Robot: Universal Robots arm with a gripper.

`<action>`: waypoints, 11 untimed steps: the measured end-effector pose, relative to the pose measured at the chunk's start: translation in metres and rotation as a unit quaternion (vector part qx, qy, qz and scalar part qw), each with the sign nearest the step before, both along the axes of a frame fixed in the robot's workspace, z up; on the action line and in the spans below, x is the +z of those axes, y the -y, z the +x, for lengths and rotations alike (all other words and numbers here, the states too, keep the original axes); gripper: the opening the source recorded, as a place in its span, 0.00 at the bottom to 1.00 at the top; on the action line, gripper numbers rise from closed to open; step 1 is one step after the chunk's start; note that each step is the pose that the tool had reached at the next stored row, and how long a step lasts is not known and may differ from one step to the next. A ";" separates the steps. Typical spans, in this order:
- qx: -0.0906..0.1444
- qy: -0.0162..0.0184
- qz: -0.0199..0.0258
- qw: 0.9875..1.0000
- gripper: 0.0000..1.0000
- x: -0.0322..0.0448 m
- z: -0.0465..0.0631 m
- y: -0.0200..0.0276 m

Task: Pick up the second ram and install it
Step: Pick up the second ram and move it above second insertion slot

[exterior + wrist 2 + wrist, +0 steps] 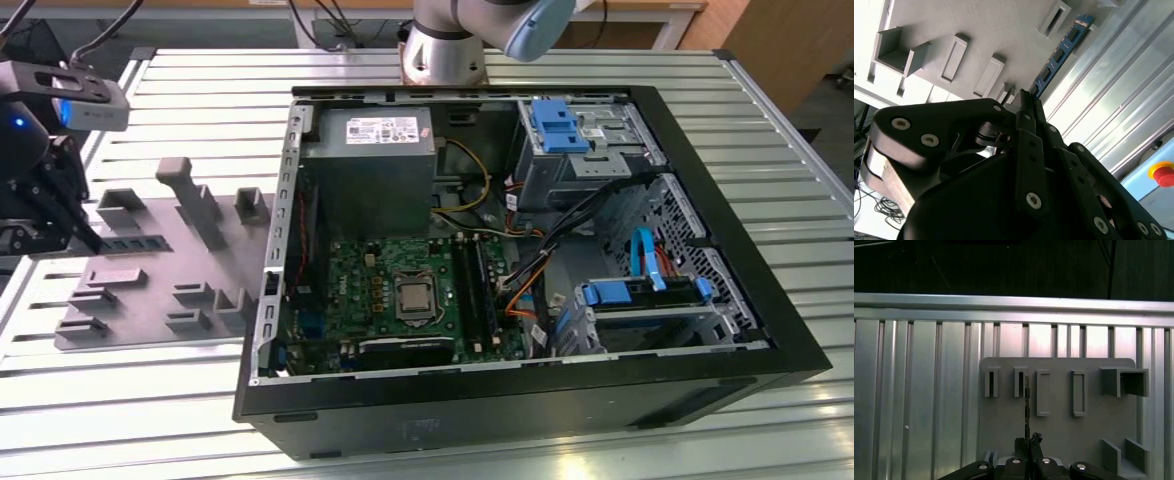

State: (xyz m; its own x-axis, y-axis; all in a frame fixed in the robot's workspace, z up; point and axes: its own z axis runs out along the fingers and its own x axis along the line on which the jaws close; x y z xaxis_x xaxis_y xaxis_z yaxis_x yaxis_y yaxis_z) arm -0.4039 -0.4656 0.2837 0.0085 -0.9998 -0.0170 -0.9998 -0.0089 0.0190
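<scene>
Hand [1025,98], second wrist view: mine, clenched on one end of the second ram [1059,54]. Blue stick reaches out over the grey fixture plate [979,25], alongside the ribbed bench [1114,100]. Red button [1164,172] beyond the bench edge.

First wrist view: hand [1027,442]; second ram [1026,400] edge-on, just beside the slot blocks [1043,392]. Step, as I judge it: pick-up, grasp made, install not begun.

Exterior view: hand [74,222] at the exterior view's far left, over the plate; open computer case [747,330] mid-frame, well apart. Installing calls for clearing the case wall [280,230] and squaring the stick to the motherboard slots [474,290]; orange cables [523,290] crowd beside them.
</scene>
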 end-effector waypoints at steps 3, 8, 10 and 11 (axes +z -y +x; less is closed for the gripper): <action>0.000 0.000 0.000 1.000 0.14 0.0032 0.000 0.0000; 0.000 0.000 0.000 1.000 0.14 0.0086 0.000 -0.0001; 0.000 0.000 0.000 1.000 0.14 0.0108 0.000 -0.0001; 0.000 0.000 0.000 1.000 0.14 0.0118 0.000 -0.0001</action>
